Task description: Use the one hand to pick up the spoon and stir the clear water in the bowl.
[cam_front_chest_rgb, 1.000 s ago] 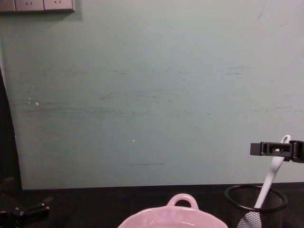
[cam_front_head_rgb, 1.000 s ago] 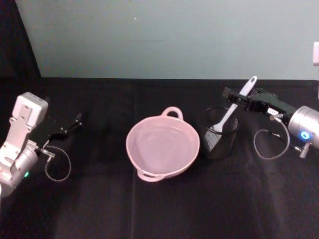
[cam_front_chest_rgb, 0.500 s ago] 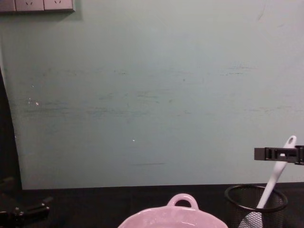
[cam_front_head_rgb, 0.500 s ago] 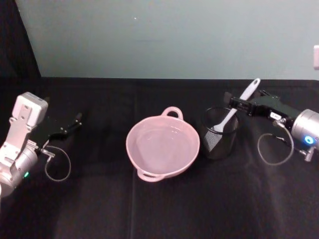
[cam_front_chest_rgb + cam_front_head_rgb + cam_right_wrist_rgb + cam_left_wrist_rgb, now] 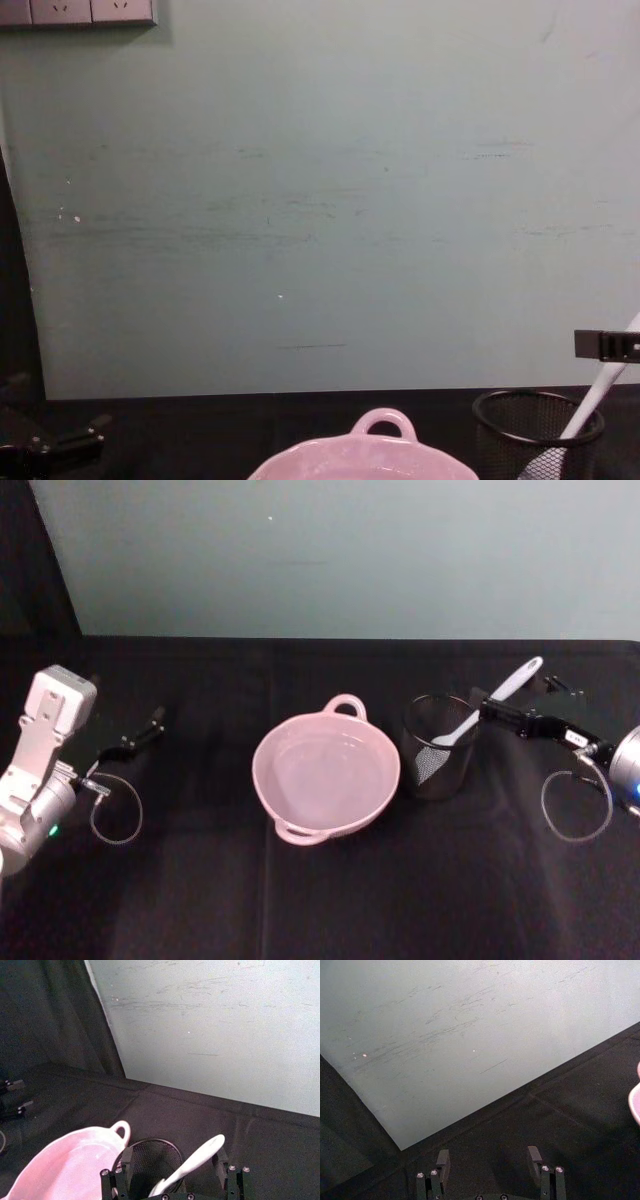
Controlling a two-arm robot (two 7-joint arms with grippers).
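Observation:
The pale pink bowl (image 5: 327, 775) with clear water sits mid-table; its rim also shows in the chest view (image 5: 360, 458) and the right wrist view (image 5: 65, 1165). The white spoon (image 5: 490, 702) stands in a black mesh cup (image 5: 440, 745), its handle leaning right. My right gripper (image 5: 512, 705) is open just right of the cup, the spoon handle (image 5: 192, 1160) passing between its spread fingers (image 5: 125, 1157) without being clamped. One finger (image 5: 605, 345) shows beside the spoon (image 5: 592, 398). My left gripper (image 5: 130, 742) is parked open at the far left.
The mesh cup (image 5: 535, 430) stands close to the bowl's right side. A black cloth (image 5: 330, 900) covers the table, with free room in front. A pale green wall (image 5: 340, 550) runs along the back. Cable loops hang by each wrist.
My right gripper has drawn back to the right and lower. The spoon's handle has tipped further right in the cup. The left arm and bowl have not moved.

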